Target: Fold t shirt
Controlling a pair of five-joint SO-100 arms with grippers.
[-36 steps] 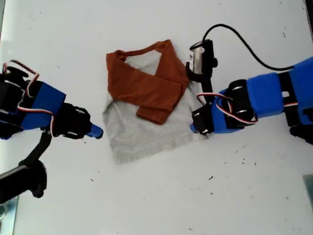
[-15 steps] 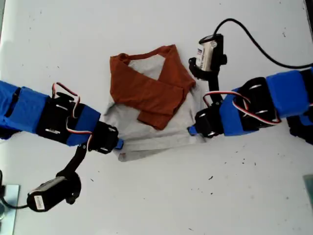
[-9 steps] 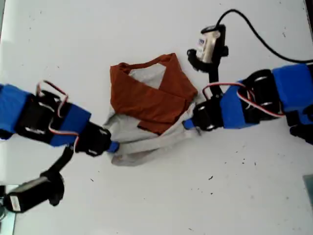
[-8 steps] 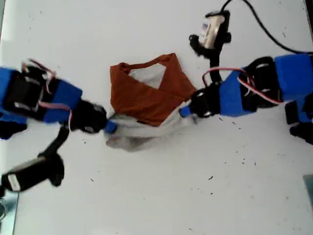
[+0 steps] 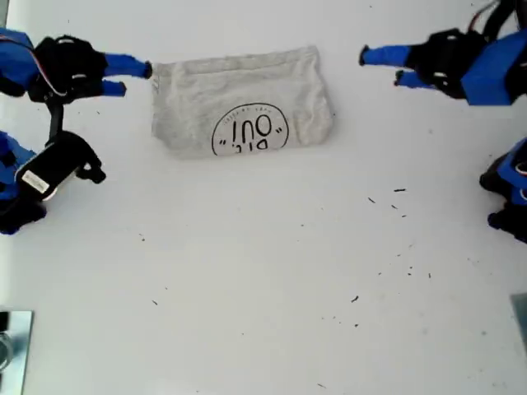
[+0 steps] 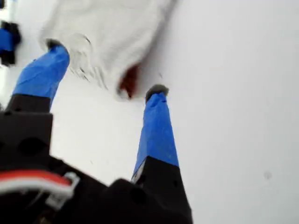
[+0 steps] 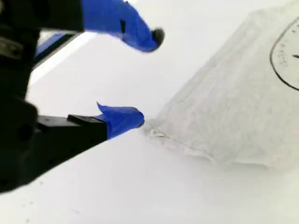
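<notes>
Seemingly finishing the fold: t shirt (image 5: 239, 103) flat near tabletop's (image 5: 263, 288) far edge; first end effector (image 6: 106, 69), second end effector (image 7: 147, 77) spread, empty; next, retreating without snagging

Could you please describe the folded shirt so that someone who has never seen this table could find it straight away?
Start from the white table: the t shirt lies near its far edge in the exterior view, between the two blue arms. It is a flat, light grey rectangle of cloth. What sets it apart is the black oval print with lettering facing up, the only marked thing on the plain surface.
</notes>
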